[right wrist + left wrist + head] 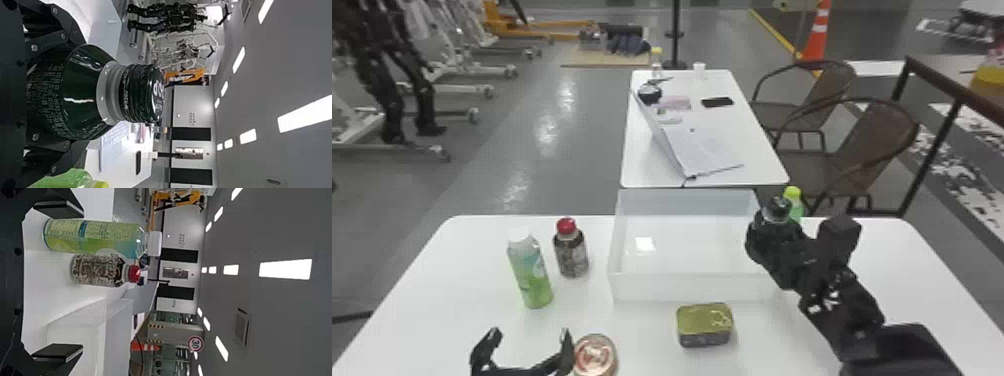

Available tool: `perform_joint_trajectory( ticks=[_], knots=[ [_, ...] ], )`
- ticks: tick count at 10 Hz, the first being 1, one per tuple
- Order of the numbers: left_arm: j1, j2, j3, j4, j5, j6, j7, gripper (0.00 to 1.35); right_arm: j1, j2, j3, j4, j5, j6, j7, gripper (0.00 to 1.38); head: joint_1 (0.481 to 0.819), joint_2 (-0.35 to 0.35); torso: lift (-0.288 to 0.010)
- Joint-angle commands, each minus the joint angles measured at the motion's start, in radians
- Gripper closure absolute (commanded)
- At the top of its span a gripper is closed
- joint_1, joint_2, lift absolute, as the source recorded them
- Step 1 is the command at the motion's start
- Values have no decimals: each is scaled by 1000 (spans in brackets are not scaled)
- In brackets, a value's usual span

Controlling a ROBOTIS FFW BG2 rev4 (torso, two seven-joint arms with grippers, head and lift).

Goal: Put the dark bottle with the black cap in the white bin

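On my near white table (432, 300) I have a green bottle with a white cap (532, 277) standing upright on the left, with a red-capped bottle (572, 257) upright just beside it. Closer to me I see a drink can (594, 354), and to its right a flat tin with a gold lid (705, 324), while a bottle with a yellow-green cap (794, 204) shows in part farther off. Past these I can make out a second white table (649, 167) bearing an open laptop (704, 152) and a dark phone (717, 102), brown chairs (867, 127) to its right and an orange cone (816, 45) beyond.
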Motion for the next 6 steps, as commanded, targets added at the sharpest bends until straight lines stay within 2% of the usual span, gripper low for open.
perform_joint_trajectory(
  ticks=[1, 3, 4, 6],
  knots=[
    [0, -4, 1, 3, 4, -3, 0, 107, -36, 6, 10, 97, 14, -26, 2, 964, 549, 0, -100],
    [2, -4, 1, 5, 4, -5, 0, 107, -63, 7, 10, 177, 8, -45, 9, 963, 549, 0, -100],
    [2, -4, 1, 5, 4, -7, 0, 107, -89, 7, 10, 231, 6, -72, 40, 963, 549, 0, -100],
    [2, -4, 1, 6, 4, -8, -2, 107, -145, 6, 8, 263, 5, -102, 51, 963, 549, 0, -100]
  ],
)
